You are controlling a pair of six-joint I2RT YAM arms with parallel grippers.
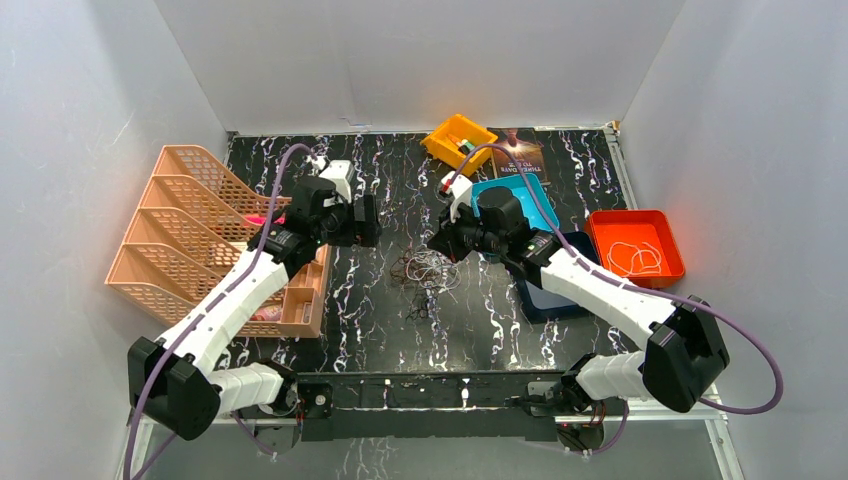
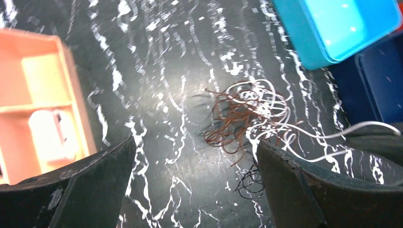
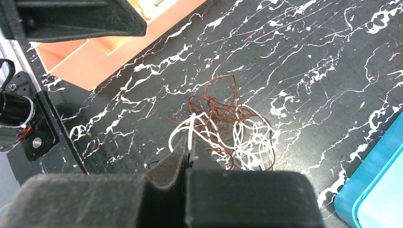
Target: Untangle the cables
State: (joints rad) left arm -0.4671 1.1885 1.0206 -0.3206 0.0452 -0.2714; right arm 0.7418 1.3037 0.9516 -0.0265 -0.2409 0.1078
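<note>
The cables [image 1: 425,272] lie in a small curly heap of brown, white and black on the black table [image 1: 480,330], between the two grippers. The right gripper [image 3: 189,142] is pinched shut on a white strand of the cables. The left gripper [image 2: 195,142] hangs above, fingers wide apart, holding nothing. Just right of the heap sit a light blue tray [image 1: 530,190] and a dark blue tray [image 1: 545,300]. Farther right, a red-orange tray [image 1: 640,281] has a white cord [image 1: 635,258] in it. On the left, a peach box [image 2: 76,95] holds something white [image 2: 47,133].
</note>
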